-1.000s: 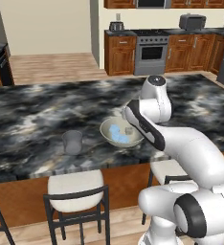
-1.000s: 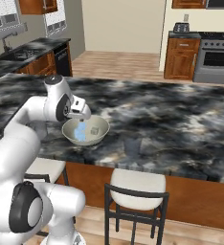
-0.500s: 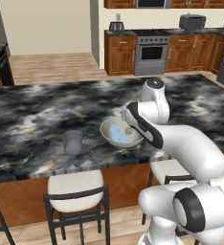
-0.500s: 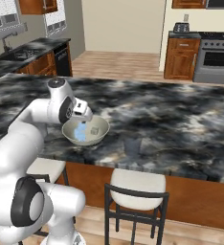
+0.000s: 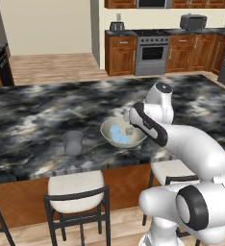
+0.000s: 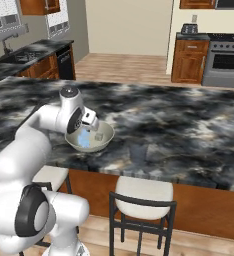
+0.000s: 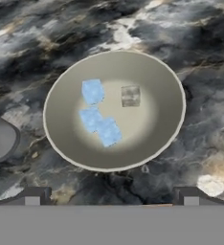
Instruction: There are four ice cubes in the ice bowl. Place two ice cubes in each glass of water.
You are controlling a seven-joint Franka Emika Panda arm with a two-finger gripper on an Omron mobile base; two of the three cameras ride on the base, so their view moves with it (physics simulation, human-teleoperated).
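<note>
The ice bowl, wide and pale beige, sits on the dark marble counter with several ice cubes lying in it, most pale blue and one clearer and greyish. My gripper hovers right above the bowl, open, with nothing between its fingertips. From the left base view the gripper hangs over the bowl, and a glass of water stands to the bowl's left. From the right base view the gripper is over the bowl, and a glass stands to its right. A grey glass rim shows at the hand view's left edge.
The counter's front edge runs just below the bowl and glass. White-cushioned stools stand under it. My own arm covers the counter right of the bowl in the left base view. Wooden cabinets and a stove stand far behind.
The hand has shifted only slightly above the bowl, its jaws still wide. The ice cubes, bowl and glasses have not moved.
</note>
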